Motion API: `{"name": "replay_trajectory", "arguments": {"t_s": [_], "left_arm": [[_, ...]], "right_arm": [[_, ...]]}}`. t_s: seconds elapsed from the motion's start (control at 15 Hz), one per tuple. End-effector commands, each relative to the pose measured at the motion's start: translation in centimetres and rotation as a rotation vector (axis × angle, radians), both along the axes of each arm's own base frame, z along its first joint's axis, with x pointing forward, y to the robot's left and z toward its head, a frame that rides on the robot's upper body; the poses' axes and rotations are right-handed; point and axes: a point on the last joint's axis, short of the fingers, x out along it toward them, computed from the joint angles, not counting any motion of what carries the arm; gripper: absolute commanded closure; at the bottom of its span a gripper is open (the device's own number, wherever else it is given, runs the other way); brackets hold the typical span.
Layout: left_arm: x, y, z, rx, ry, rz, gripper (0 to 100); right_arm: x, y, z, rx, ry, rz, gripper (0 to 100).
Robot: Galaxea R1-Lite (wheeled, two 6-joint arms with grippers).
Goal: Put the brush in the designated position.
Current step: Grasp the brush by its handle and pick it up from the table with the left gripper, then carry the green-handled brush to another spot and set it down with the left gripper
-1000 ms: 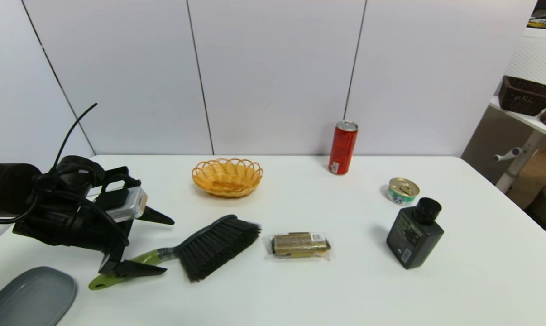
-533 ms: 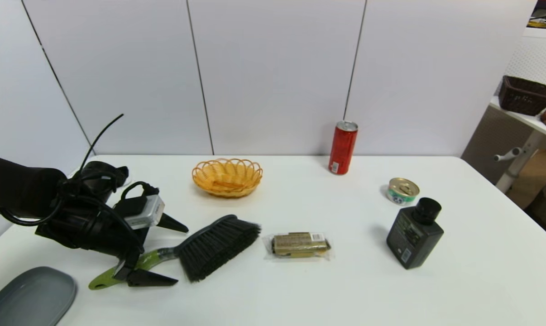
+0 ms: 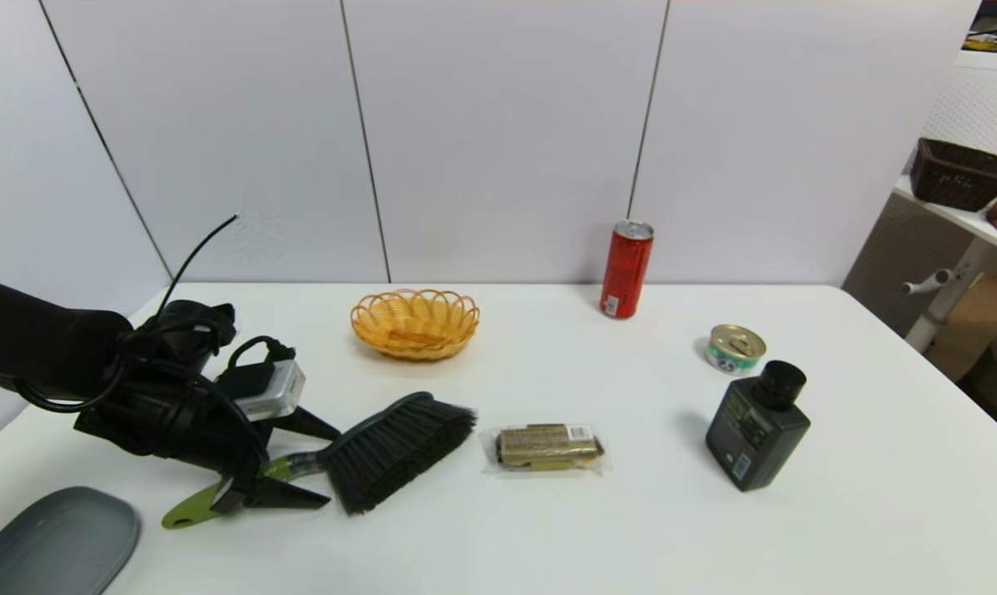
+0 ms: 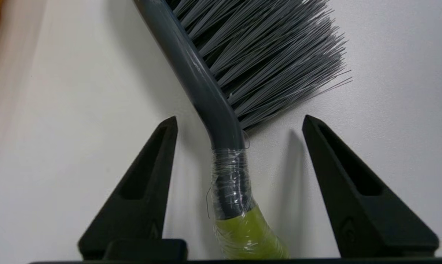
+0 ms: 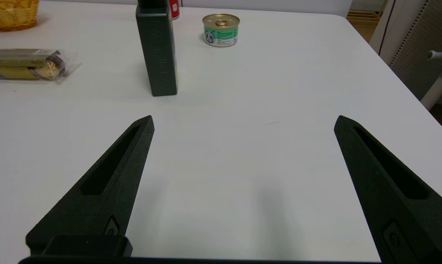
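The brush (image 3: pixel 383 450) lies flat on the white table at front left, its light green handle pointing toward the front left corner and its black bristles fanned to the right. My left gripper (image 3: pixel 321 467) is open and low over the table, one finger on each side of the handle's neck. In the left wrist view the brush neck (image 4: pixel 226 157), wrapped in clear film, runs between the two fingertips (image 4: pixel 168 126) without touching either. My right gripper (image 5: pixel 243 121) hovers open over bare table on the right side, out of the head view.
A grey tray (image 3: pixel 44 545) sits at the front left corner. A wicker basket (image 3: pixel 414 322), a red can (image 3: pixel 626 268), a small tin (image 3: pixel 736 348), a dark bottle (image 3: pixel 756 426) and a wrapped packet (image 3: pixel 546 447) stand further right.
My left gripper has moved right and down toward the table, so its open fingers now straddle the brush handle nearer the bristles. The brush has not moved.
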Motion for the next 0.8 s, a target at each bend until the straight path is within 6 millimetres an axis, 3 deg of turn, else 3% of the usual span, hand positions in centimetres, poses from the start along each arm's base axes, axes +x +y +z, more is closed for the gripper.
{"name": "replay_trajectory", "arguments": {"t_s": [0.07, 0.53, 0.8], "left_arm": [[0.1, 0.0, -0.3, -0.003, 0.009, -0.006, 100], [0.2, 0.0, -0.1, -0.006, 0.003, -0.002, 100], [0.0, 0.0, 1.7, -0.023, -0.033, 0.017, 100]], "right_arm": [[0.0, 0.0, 0.0, 0.000, 0.003, 0.001, 0], [0.0, 0.0, 0.0, 0.000, 0.003, 0.001, 0], [0.0, 0.0, 0.0, 0.000, 0.003, 0.001, 0]]}}
